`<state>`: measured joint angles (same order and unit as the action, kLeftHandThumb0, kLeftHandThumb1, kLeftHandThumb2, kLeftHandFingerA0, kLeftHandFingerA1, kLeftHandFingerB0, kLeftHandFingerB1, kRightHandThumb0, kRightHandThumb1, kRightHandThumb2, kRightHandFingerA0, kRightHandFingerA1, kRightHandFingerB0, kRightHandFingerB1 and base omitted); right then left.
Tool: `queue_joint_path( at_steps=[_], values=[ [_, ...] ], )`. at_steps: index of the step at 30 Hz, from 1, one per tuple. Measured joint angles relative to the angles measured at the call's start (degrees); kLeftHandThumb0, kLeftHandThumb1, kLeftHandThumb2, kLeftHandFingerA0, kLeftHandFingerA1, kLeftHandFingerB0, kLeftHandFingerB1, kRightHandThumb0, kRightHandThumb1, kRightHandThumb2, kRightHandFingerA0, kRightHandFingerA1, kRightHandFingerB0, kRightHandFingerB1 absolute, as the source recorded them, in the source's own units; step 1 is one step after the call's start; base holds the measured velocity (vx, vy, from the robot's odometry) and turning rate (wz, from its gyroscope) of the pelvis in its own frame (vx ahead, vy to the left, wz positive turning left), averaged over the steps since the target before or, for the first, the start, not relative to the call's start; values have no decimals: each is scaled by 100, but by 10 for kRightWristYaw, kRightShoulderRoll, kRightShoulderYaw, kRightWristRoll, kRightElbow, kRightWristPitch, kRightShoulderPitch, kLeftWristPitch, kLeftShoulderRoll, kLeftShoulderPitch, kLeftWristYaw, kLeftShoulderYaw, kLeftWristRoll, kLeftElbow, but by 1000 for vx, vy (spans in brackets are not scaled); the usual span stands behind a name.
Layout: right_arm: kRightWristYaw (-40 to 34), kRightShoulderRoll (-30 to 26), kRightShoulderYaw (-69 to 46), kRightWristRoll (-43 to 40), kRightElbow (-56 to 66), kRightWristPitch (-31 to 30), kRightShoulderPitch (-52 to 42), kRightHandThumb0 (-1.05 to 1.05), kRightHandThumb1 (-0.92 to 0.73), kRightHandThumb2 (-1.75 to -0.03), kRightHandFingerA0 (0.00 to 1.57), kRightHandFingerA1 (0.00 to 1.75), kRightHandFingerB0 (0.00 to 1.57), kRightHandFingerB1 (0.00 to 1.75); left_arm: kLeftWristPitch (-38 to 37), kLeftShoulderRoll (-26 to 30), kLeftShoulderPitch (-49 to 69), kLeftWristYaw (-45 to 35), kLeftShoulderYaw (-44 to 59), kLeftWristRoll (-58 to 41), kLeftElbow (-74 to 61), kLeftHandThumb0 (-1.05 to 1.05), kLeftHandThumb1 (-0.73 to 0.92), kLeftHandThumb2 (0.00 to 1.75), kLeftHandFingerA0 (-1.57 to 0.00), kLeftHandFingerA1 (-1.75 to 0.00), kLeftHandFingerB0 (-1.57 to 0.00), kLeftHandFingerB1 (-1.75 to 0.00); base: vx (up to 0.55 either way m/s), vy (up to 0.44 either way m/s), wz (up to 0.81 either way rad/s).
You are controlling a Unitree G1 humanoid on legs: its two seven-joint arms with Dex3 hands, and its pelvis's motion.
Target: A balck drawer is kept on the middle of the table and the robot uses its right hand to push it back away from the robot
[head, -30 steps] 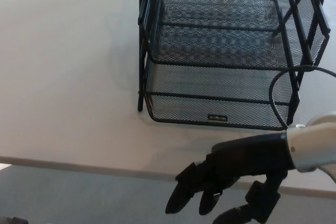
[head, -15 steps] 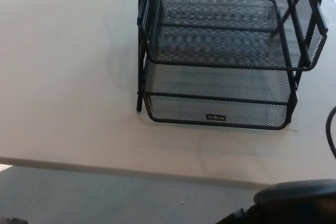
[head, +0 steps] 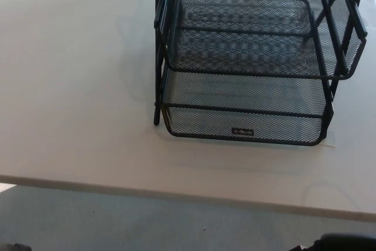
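Black mesh drawer (head: pixel 244 123) near table (head: pixel 76 116) edge, untouched. Right hand (head: pixel 346 243) barely visible, finger state unclear. Risk: off-centre push twisting the stack.

Open table (head: pixel 76 86) — drawer (head: pixel 247 86) right

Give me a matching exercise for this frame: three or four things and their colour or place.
Things:
1. mesh drawer rack
2. table
3. floor
4. small label plate

Descriptions:
A. grey, along the bottom of the picture
B. on the lowest tray's front wall
C. black, stacked trays
D. pale surface under the rack

Pairs: 1-C, 2-D, 3-A, 4-B
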<state>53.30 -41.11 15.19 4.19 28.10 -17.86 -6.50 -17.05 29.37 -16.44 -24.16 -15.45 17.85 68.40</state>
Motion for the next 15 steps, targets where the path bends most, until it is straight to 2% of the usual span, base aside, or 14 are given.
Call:
queue_joint_path(
  at_steps=[4,7,11,12,13,14,15],
  values=[
    [-30,0,14,32,-42,2,-4,-51,-77,-64,47,41,32,33,0,0,0,0,0,0,0,-55,74,62,-50,-38,-35,-33,0,0,0],
    [-52,0,26,55,-71,2,-4,-51,-73,-64,57,46,35,36,0,0,0,0,0,0,0,-55,74,62,-50,-38,-36,-33,0,0,0],
    [-86,6,54,90,-134,-2,5,-51,-73,-64,57,46,35,36,0,0,0,0,0,0,0,-55,74,62,-50,-38,-36,-33,0,0,0],
    [-97,8,63,101,-155,-3,8,-53,-63,-91,52,57,38,51,0,0,0,0,0,0,0,-57,71,63,-48,-39,-34,-33,0,0,0],
    [-106,10,70,110,-171,-4,10,-53,-63,-91,52,57,38,51,0,0,0,0,0,0,0,-57,71,63,-48,-39,-34,-33,0,0,0],
    [-115,12,77,118,-190,-5,13,-47,-77,-64,69,46,51,39,0,0,0,0,0,0,0,-55,74,62,-50,-38,-37,-34,0,0,0],
    [-124,16,84,126,-208,-6,18,-47,-77,-64,69,46,51,39,0,0,0,0,0,0,0,-55,74,62,-50,-38,-37,-34,0,0,0]
  ],
)
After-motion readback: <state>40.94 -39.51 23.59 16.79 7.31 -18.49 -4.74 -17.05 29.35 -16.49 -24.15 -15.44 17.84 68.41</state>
